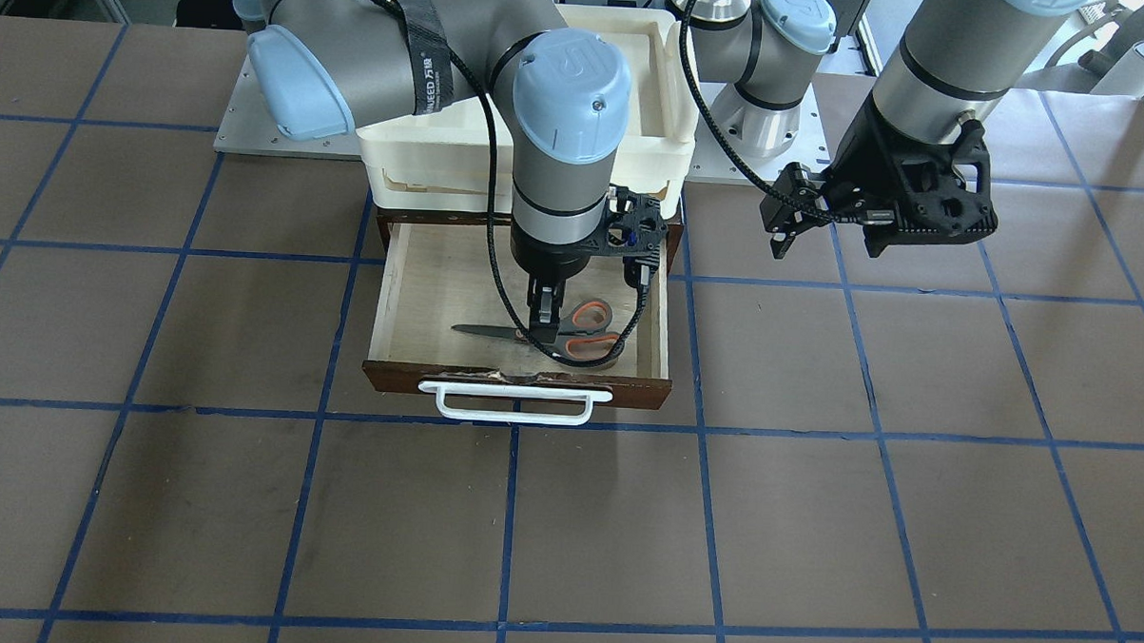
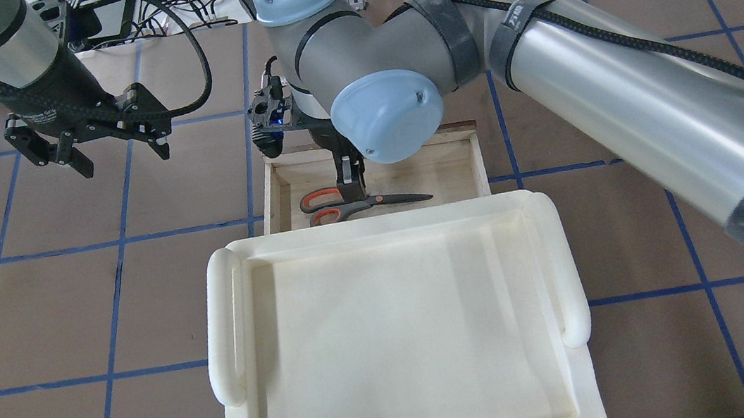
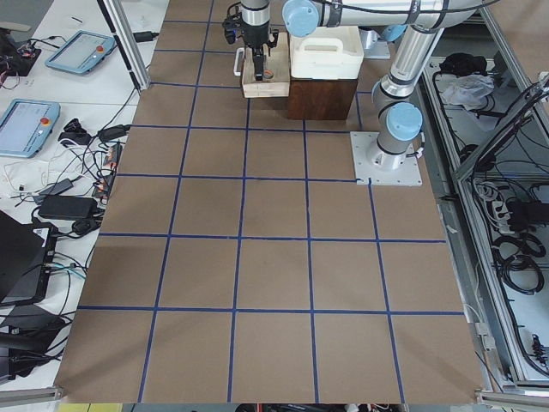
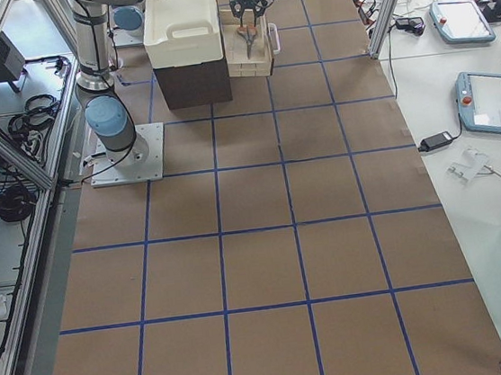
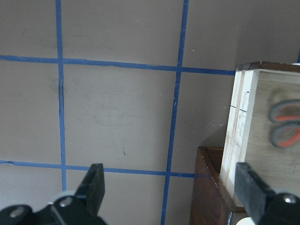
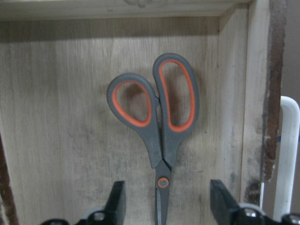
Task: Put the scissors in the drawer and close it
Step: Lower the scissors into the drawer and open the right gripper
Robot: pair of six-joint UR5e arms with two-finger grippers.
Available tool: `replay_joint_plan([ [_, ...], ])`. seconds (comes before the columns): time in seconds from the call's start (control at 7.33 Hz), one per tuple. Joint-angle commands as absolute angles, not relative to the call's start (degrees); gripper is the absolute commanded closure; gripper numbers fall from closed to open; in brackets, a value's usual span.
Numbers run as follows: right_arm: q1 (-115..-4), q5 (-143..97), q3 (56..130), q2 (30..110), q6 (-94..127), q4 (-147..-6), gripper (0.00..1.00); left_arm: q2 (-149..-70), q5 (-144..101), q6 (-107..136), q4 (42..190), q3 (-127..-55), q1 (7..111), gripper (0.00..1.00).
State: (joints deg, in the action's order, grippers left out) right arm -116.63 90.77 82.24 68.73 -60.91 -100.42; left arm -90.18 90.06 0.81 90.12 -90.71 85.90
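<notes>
The scissors (image 1: 581,331) lie flat on the pale floor of the open drawer (image 1: 518,381), handles toward its left side in the overhead view (image 2: 343,205). My right gripper (image 1: 543,322) hangs straight down over them. In the right wrist view its fingers (image 6: 117,201) stand apart on either side of the pivot of the scissors (image 6: 159,122), touching nothing, so it is open. My left gripper (image 2: 122,158) is open and empty above the bare table, left of the drawer. Its wrist view shows the drawer's side wall (image 5: 239,136) and the scissors' handles (image 5: 286,124).
Stacked white plastic trays (image 2: 395,341) sit on the dark cabinet behind the drawer. The drawer's white bar handle (image 1: 515,402) faces away from the robot. The brown table (image 1: 242,500) has blue grid lines. Side benches hold tablets and cables.
</notes>
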Motion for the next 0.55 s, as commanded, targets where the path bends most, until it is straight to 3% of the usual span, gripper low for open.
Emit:
replay_joint_plan([
  [0.0,-116.5,91.7,82.2,69.4,-60.6,-100.8,0.00,-90.3,89.6,0.8,90.3,-90.7,85.5,0.00],
  [0.41,-106.1,91.8,82.4,76.6,-50.0,-100.9,0.00,-91.1,90.2,0.7,89.5,-90.6,85.1,0.00],
])
